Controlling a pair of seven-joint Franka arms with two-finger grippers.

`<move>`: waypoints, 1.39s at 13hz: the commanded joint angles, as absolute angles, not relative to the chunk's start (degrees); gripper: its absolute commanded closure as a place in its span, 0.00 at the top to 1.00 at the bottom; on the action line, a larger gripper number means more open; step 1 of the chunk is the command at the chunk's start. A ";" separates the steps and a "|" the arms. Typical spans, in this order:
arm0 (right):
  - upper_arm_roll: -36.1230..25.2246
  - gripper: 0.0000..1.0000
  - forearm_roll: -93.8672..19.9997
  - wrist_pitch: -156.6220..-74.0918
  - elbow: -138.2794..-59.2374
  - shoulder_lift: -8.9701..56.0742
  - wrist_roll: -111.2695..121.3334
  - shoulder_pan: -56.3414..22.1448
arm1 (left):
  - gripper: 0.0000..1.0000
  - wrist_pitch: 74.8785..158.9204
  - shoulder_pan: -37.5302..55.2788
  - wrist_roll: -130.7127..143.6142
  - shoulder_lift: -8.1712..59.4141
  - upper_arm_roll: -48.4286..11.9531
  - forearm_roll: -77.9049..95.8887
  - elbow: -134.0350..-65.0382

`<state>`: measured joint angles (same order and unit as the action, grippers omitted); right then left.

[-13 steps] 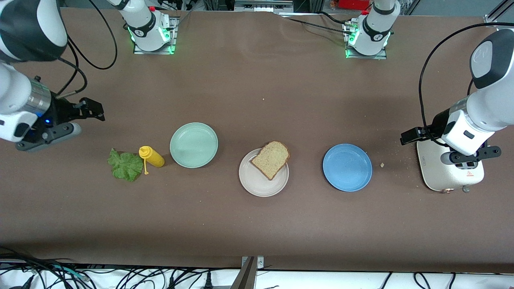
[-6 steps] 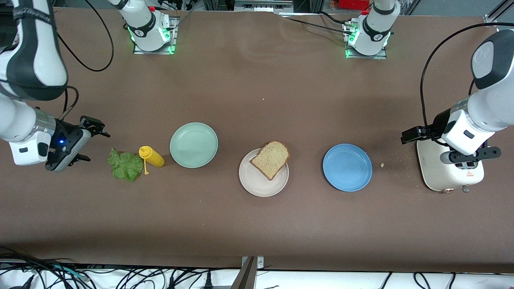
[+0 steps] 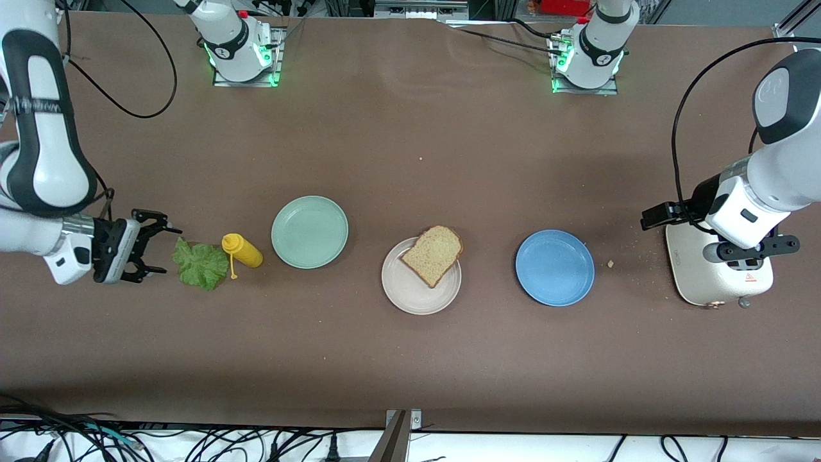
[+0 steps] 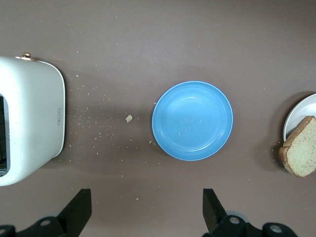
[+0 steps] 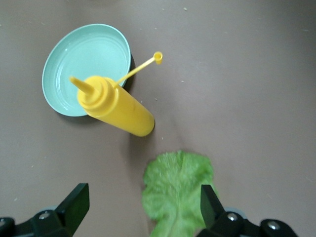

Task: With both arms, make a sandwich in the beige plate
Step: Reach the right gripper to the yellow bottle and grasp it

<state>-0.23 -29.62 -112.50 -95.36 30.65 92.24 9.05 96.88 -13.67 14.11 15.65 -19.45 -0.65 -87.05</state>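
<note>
Lettuce step in hand — right hand (image 3: 156, 246), fingers wide, just beside the ruffled green lettuce leaf (image 3: 199, 264) on the table; next, close on it and carry to the bread-topped round beige plate (image 3: 414, 292) — left hand (image 4: 147, 210), wide, waits over the white toaster (image 3: 712, 276).

The desk (image 3: 410, 359) is being covered from end to end by a plain brown mat, lit evenly from above, with soft shadows being cast along its lower edge. Crumbs (image 3: 610, 263) are being left scattered toward the left arm's end. Below the desk edge, a white strip (image 3: 513, 448) is being crossed by loose black cables (image 3: 77, 443).
</note>
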 commanded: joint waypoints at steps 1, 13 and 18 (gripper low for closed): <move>0.44 1.00 -40.04 -114.16 -94.66 37.24 103.85 10.55 | 0.99 96.50 -14.24 12.83 15.29 -19.95 -2.37 -87.36; 6.24 0.99 -52.03 -120.05 -101.78 39.90 108.72 10.20 | 1.00 96.94 -14.85 9.84 15.03 -19.86 -2.11 -86.22; 7.65 0.13 -51.94 -121.03 -101.60 38.68 108.72 10.02 | 1.00 97.03 -14.77 9.93 15.21 -19.86 -2.37 -86.13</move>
<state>6.99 -50.62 -120.34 -100.47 40.48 107.35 9.68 97.00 -14.40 10.99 15.50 -19.45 -0.65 -86.55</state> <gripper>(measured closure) 0.458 0.000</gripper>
